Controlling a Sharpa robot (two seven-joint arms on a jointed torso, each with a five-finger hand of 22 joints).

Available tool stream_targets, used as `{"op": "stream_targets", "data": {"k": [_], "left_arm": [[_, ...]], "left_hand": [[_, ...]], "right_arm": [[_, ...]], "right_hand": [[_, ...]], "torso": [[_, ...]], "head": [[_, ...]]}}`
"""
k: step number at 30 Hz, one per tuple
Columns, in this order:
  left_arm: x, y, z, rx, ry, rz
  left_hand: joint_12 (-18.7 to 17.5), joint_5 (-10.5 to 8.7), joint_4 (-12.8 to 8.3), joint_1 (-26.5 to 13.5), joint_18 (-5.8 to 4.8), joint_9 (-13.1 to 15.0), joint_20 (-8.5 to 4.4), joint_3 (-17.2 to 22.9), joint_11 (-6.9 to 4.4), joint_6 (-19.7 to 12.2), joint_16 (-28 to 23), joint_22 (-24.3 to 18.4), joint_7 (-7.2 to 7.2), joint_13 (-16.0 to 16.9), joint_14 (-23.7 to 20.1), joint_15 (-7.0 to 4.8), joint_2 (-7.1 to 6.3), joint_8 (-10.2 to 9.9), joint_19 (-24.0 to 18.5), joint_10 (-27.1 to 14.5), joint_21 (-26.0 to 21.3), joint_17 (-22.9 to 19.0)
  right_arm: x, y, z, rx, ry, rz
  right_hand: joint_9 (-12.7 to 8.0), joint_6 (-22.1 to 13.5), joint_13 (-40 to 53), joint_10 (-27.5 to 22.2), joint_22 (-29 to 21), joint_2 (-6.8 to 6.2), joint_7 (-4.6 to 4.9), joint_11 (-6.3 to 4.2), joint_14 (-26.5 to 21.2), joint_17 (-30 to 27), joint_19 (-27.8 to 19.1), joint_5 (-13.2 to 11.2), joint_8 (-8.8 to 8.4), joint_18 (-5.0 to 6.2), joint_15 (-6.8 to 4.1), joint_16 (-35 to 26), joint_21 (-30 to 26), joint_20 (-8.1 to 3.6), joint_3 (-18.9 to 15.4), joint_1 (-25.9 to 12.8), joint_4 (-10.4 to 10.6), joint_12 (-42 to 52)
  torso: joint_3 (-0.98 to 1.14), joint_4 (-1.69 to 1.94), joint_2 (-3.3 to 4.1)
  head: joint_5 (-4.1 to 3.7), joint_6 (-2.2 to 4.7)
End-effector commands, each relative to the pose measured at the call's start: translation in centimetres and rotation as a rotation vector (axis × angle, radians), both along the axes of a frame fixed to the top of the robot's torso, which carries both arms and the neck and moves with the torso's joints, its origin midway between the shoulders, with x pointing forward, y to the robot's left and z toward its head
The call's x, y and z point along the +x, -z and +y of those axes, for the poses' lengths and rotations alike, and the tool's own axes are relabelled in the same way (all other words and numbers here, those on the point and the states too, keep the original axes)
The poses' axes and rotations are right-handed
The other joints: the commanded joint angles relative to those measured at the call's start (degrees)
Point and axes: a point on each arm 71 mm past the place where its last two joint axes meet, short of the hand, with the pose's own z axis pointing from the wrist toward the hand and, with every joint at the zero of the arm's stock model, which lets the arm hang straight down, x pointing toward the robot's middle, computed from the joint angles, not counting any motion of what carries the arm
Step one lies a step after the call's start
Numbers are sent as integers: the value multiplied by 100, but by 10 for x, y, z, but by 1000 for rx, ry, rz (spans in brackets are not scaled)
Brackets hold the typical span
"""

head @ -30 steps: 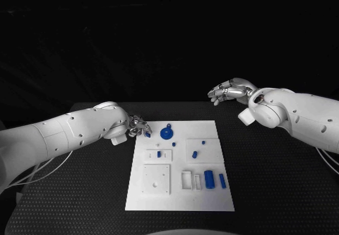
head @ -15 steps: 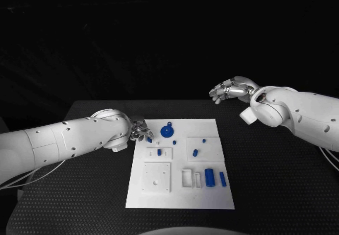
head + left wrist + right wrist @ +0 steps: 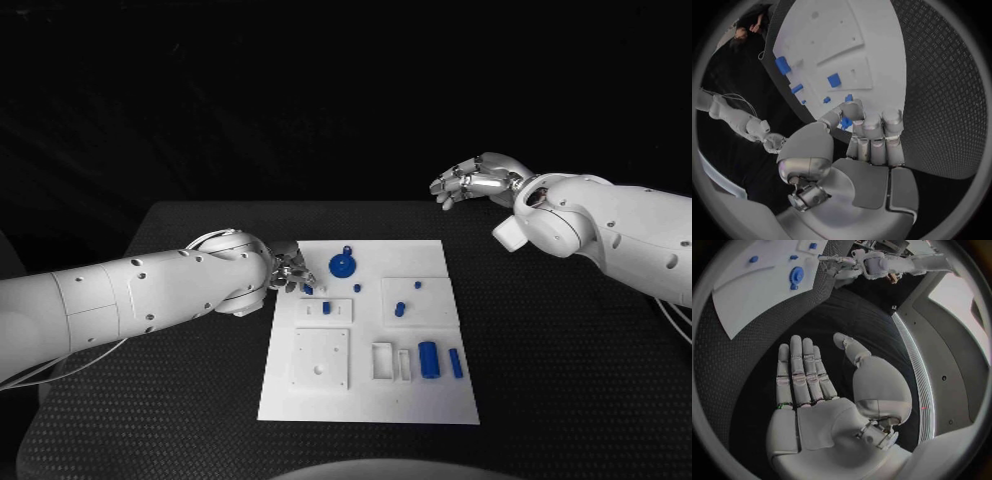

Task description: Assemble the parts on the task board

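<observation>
Left hand (image 3: 287, 270) pinches a small blue part (image 3: 846, 121) at the task board's (image 3: 433, 400) ten o'clock corner; right hand (image 3: 473, 180) hovers empty, fingers spread.

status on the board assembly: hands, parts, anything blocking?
Left hand pinching a small blue part at task board far-left corner. Right hand open, raised beyond the board. Nothing blocking.

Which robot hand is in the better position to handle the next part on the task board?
Probably the left robot hand: it is at the far left corner of the task board, fingertips by a small blue part. The right robot hand hangs open beyond the board.
</observation>
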Motion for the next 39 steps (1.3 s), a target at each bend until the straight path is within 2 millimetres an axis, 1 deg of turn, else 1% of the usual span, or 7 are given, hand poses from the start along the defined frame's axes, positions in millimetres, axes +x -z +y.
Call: {"op": "stream_targets", "data": {"k": [1, 4, 7, 11, 13, 19, 39], "left_arm": [[-2, 0, -1, 23, 9, -32], [-6, 4, 0, 25, 11, -27], [-9, 7, 1, 25, 12, -22], [-13, 10, 1, 28, 22, -9], [-15, 12, 0, 29, 25, 0], [-17, 16, 1, 28, 24, 9], [-22, 22, 0, 27, 31, 33]], "left_hand": [[-24, 32, -17, 92, 92, 900, -430, 68, -5, 268, 29, -6, -214, -8, 148, -110, 38, -21, 52, 40, 26, -9], [-26, 33, -15, 94, 93, 901, -431, 69, -7, 273, 29, -6, -215, -10, 152, -112, 35, -25, 57, 46, 27, -10], [-28, 33, -13, 95, 93, 902, -432, 70, -8, 276, 29, -7, -216, -11, 155, -113, 32, -28, 59, 49, 27, -10], [-30, 32, -11, 97, 94, 903, -433, 71, -9, 280, 28, -8, -218, -13, 158, -114, 31, -31, 63, 53, 27, -11], [-31, 32, -9, 97, 94, 904, -433, 72, -10, 282, 28, -8, -218, -13, 159, -114, 30, -33, 64, 55, 27, -12], [-34, 31, -4, 95, 94, 904, -433, 72, -10, 285, 26, -9, -218, -16, 162, -115, 29, -38, 67, 58, 27, -13], [-44, 35, 7, 94, 94, 908, -435, 73, -12, 298, 22, -12, -220, -22, 170, -117, 31, -52, 75, 71, 26, -16]], "right_arm": [[0, 0, 1, -2, -10, -11], [0, 0, 0, -3, -9, -11], [0, 0, 0, -3, -8, -10], [0, 0, -1, -3, -8, -10], [-1, 0, -1, -3, -8, -10], [-1, 0, -2, -3, -8, -9], [-1, 1, -2, -1, -9, -7]], "right_hand": [[-7, 27, -5, 40, 8, -26, -7, -4, -16, -5, -32, 28, 22, 80, 24, -17, 18, -14, 20, -15, 20, -31], [-7, 28, -5, 40, 8, -25, -7, -5, -15, -5, -32, 28, 22, 80, 23, -17, 18, -14, 20, -16, 20, -31], [-7, 28, -5, 41, 8, -25, -7, -5, -15, -5, -32, 28, 22, 80, 23, -16, 19, -14, 21, -16, 21, -31], [-7, 28, -5, 41, 9, -25, -7, -5, -15, -5, -31, 29, 23, 80, 23, -16, 19, -14, 20, -18, 21, -31], [-7, 29, -5, 42, 9, -24, -7, -5, -15, -5, -31, 29, 23, 80, 23, -16, 19, -14, 20, -18, 22, -31], [-7, 29, -5, 42, 9, -23, -8, -5, -15, -5, -31, 29, 23, 80, 23, -16, 20, -14, 20, -19, 22, -31], [-8, 31, -6, 45, 10, -21, -8, -6, -15, -5, -31, 31, 25, 80, 23, -16, 22, -14, 20, -23, 22, -32]], "torso": [[6, -8, -2], [10, -9, -1], [5, -1, -1], [6, 4, -3], [5, 3, -5], [3, -6, -1], [9, -10, 0]], "head": [[16, -15], [14, -24], [7, -31], [9, -40], [27, -46], [28, -45], [41, -60]]}}
